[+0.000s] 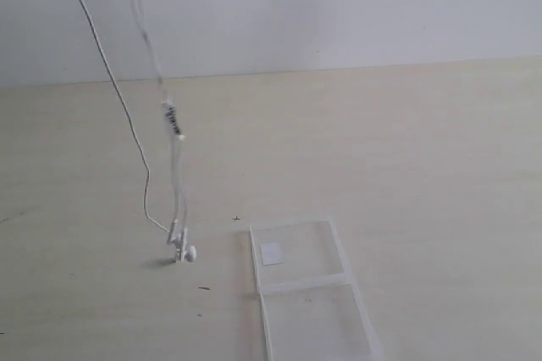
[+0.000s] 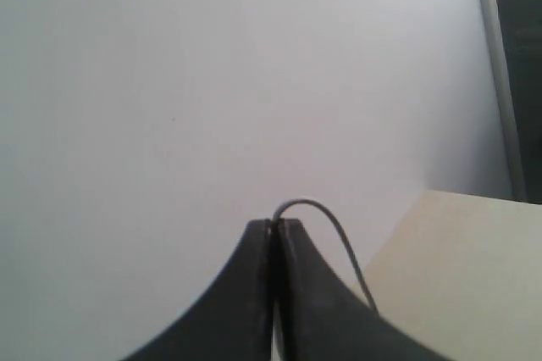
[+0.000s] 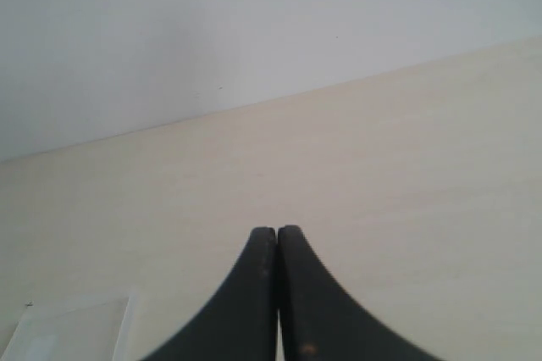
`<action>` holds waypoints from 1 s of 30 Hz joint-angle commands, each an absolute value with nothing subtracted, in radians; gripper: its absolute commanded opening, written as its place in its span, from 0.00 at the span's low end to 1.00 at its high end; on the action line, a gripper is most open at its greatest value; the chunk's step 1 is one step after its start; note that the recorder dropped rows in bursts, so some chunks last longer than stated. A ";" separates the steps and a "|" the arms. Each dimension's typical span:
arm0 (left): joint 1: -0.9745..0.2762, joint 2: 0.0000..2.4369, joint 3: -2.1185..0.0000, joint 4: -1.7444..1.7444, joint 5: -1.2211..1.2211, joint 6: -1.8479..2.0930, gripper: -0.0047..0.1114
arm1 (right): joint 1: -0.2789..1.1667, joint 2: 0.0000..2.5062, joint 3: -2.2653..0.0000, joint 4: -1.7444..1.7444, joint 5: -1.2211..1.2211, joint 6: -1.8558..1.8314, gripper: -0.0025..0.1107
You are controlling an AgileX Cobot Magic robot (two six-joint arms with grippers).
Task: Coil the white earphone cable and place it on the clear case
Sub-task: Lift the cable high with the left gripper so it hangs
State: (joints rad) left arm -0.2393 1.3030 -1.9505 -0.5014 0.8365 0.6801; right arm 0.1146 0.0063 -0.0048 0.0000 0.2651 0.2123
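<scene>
Holding the cable (image 2: 303, 201) in the left gripper (image 2: 275, 227): jaws are pinched together on it, and a thin loop arcs out of the tips and drops away to one side. That gripper is up in front of the white wall (image 2: 212, 81), with only a corner of tabletop in its view.

Exterior view: two cable strands come in from the top of the picture on the left-arm side and hang down. The remote (image 1: 173, 119) is mid-air on one strand. The earbuds (image 1: 184, 247) are at the bottom end, right at the tabletop (image 1: 423, 166). They look to be touching it, but can't tell if they rest on it.

The case (image 1: 309, 289) lies flat and open on the tabletop, well short of the far edge. It is just beside the earbuds on the right-arm side, not touching them. The sticker (image 1: 271, 252) is on the half nearer the far edge. No cable is on the case.

Right gripper (image 3: 277, 232): jaws together, nothing between them, over bare tabletop, with one case corner in its view.
</scene>
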 commanded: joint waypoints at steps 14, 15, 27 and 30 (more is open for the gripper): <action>-0.242 1.258 -1.960 -0.531 0.946 0.927 0.04 | 0.109 0.000 0.000 0.000 0.264 0.209 0.02; -0.242 1.257 -1.960 -0.531 0.946 0.952 0.04 | 0.109 0.000 0.000 0.000 0.264 0.209 0.02; -0.242 1.251 -1.992 -0.532 1.001 1.100 0.04 | 0.109 0.000 0.000 0.000 0.264 0.209 0.02; -0.242 1.251 -2.009 -0.527 1.010 1.095 0.04 | 0.109 0.000 0.000 -0.027 0.250 0.184 0.02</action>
